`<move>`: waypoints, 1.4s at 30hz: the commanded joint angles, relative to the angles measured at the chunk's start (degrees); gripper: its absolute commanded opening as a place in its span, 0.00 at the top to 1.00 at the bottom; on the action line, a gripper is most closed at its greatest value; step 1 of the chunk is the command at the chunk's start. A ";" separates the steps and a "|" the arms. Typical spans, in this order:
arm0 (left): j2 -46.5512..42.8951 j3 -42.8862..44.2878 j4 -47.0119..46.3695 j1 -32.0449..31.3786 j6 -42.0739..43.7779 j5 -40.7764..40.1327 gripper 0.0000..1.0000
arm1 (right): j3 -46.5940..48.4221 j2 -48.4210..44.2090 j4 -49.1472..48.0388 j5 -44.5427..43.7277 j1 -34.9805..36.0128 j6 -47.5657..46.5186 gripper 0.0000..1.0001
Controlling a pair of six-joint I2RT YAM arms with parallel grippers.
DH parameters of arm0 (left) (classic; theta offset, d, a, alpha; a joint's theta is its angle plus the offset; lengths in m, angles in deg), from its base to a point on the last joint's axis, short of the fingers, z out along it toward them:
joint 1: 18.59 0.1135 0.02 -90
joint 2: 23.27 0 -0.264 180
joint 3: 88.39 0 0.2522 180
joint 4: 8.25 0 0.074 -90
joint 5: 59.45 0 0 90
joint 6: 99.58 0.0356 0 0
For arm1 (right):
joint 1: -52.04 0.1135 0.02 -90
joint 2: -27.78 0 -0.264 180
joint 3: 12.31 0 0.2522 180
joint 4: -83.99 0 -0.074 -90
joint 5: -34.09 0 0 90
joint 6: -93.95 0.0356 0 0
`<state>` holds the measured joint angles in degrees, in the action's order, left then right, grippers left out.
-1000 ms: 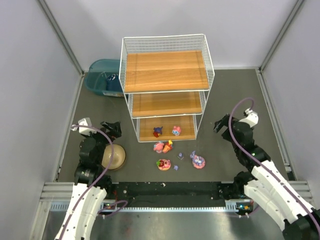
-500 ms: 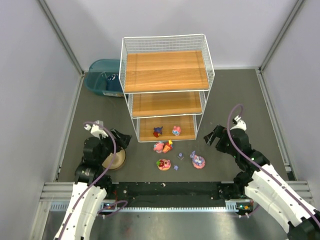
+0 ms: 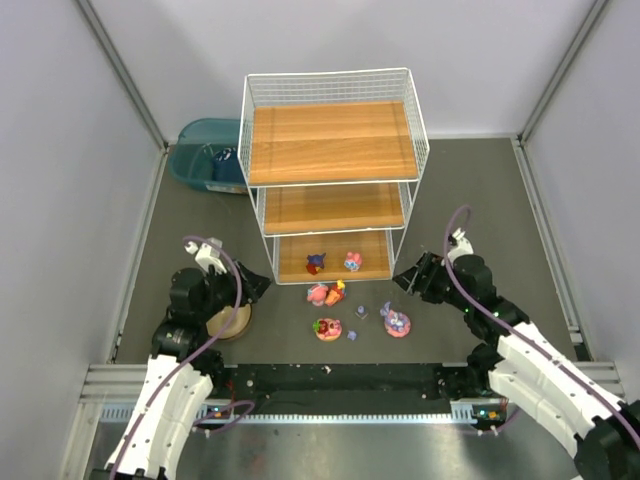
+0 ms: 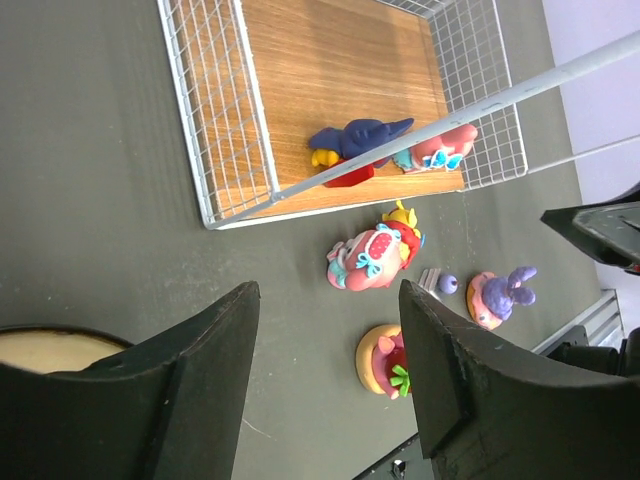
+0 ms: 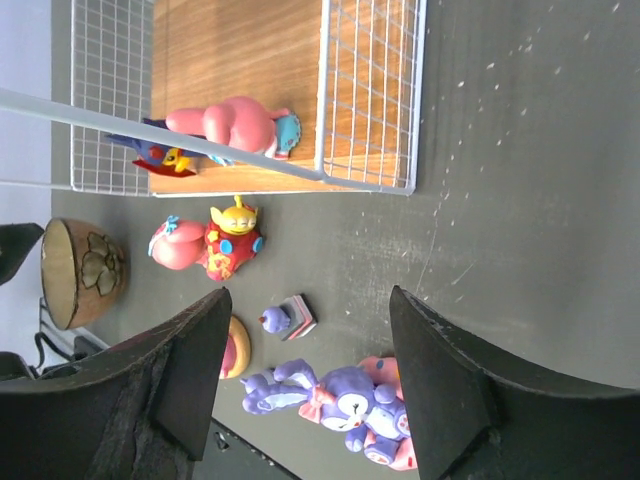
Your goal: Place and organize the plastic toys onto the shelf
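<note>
The shelf (image 3: 330, 170) stands at the back centre. On its lowest board (image 4: 330, 90) are a dark blue toy (image 4: 355, 140) and a pink toy (image 4: 440, 148). In front of the shelf, on the table, lie a pink and red pair (image 3: 325, 293), a yellow-rimmed disc toy (image 3: 328, 329), a purple bunny (image 3: 397, 322) and a tiny purple piece (image 5: 285, 318). My left gripper (image 3: 250, 285) hovers left of them, open and holding nothing (image 4: 325, 300). My right gripper (image 3: 408, 280) hovers right of them, also open with nothing in it (image 5: 310, 300), above the bunny (image 5: 340, 400).
A tan bowl (image 3: 228, 320) sits under my left wrist. A teal bin (image 3: 208, 155) stands behind the shelf's left side. Grey walls close in both sides, and a black rail (image 3: 340, 378) runs along the near edge.
Both grippers have swung inward toward the toys on the table. The left moved right. The right moved left and down toward the bunny.
</note>
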<state>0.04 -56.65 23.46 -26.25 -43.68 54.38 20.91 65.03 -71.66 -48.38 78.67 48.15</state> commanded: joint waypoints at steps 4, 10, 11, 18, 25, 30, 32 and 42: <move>2.18 1.09 -6.00 -0.16 1.59 4.29 0.40 | 0.22 6.68 -9.45 4.42 0.79 1.67 0.40; 3.58 1.62 -6.53 -0.16 2.99 5.60 0.45 | 0.40 10.47 -14.80 5.39 0.79 2.81 0.59; 4.19 1.62 -6.96 -0.16 3.17 5.87 0.46 | 0.49 10.90 -15.33 5.22 0.70 2.90 0.63; 7.54 1.53 -9.78 -0.16 3.35 9.12 0.65 | 1.36 14.95 -17.88 4.69 0.70 2.90 0.81; 10.08 1.10 -12.68 -0.16 3.26 10.18 1.00 | 3.12 19.17 -19.99 4.43 0.70 2.38 0.99; 12.98 0.66 -17.06 -0.16 2.03 10.62 1.00 | 4.88 23.03 -21.22 4.51 0.70 2.29 1.00; 14.57 0.57 -18.04 -0.16 1.76 10.97 1.00 | 5.41 24.00 -21.75 4.69 0.70 2.29 1.00; 20.72 1.18 -24.01 -0.16 0.89 9.21 1.00 | 6.82 28.57 -24.47 6.97 -1.76 1.50 1.00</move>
<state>19.49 -56.65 5.67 -26.25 -41.89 63.91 24.82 92.53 -91.59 -42.00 78.21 50.69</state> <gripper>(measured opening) 0.010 0.003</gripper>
